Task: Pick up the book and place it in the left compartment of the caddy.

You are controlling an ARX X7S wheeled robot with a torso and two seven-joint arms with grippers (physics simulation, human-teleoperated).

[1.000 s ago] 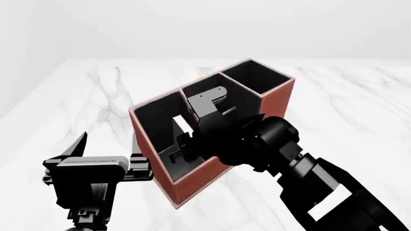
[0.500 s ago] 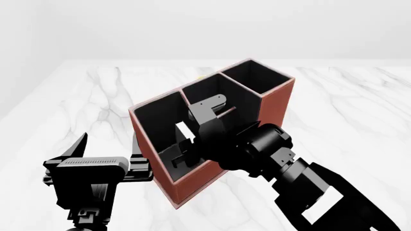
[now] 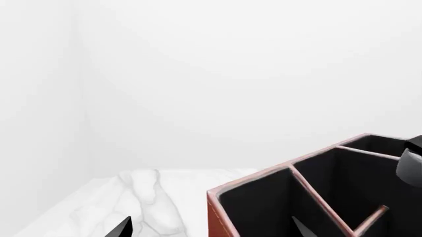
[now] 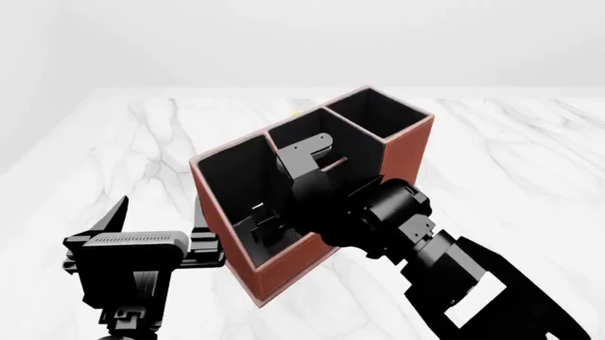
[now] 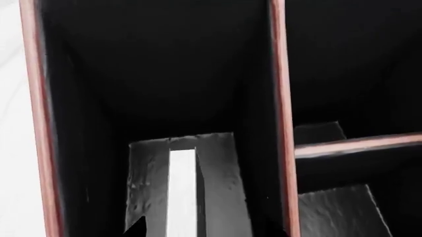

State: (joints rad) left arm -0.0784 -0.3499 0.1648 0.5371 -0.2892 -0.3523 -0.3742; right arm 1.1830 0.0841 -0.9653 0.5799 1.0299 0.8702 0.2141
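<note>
The reddish-brown caddy [image 4: 283, 273] stands in the middle of the marble table. My right gripper [image 4: 260, 223] reaches down deep inside its left compartment [image 4: 227, 184]. In the right wrist view the book [image 5: 183, 192] stands on the grey floor of that black bay [image 5: 165, 74], white page edge up. One dark fingertip [image 5: 135, 227] is apart from it, so my right gripper [image 5: 209, 229] is open. The book is hidden in the head view. My left gripper [image 4: 158, 212] is open and empty beside the caddy's left wall, which also shows in the left wrist view [image 3: 214, 212].
The divided middle bay [image 4: 302, 134] and the tall end bay [image 4: 378, 113] lie behind my right arm. White marble table [image 4: 511, 163] spreads all round the caddy. A small yellowish thing [image 4: 296, 113] peeks out behind the caddy.
My right gripper has risen a little in the left compartment. The book's white edge, seen between the fingers earlier, has dropped out of the head view. The left arm has not moved.
</note>
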